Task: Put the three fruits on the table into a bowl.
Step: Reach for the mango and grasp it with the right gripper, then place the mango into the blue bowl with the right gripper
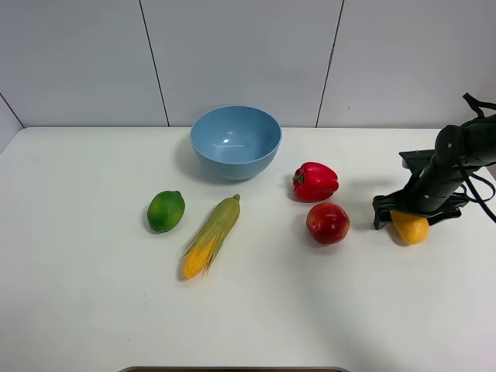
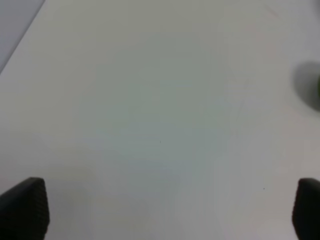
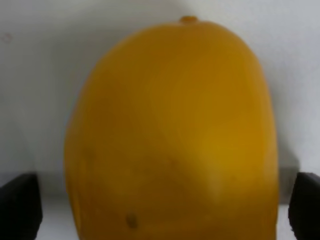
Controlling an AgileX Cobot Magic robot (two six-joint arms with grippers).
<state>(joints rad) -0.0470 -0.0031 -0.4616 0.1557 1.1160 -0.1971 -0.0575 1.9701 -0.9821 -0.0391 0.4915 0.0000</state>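
Observation:
The yellow-orange mango point(image 1: 411, 228) lies on the white table point(image 1: 93, 310) at the far right. My right gripper point(image 1: 411, 220) is lowered over it, open, its fingers point(image 3: 20, 205) standing either side of the mango point(image 3: 175, 135) with small gaps. The red apple point(image 1: 328, 223) sits just left of the mango. At centre left is the green lime point(image 1: 166, 211). The light blue bowl point(image 1: 235, 141) stands empty at the back centre. My left gripper point(image 2: 170, 210) is open over bare table point(image 2: 150, 110) and does not show in the exterior view.
A red bell pepper point(image 1: 315, 180) lies between the bowl and the apple. A corn cob in green husk point(image 1: 211, 235) lies right of the lime. A grey wall rises behind the table's far edge.

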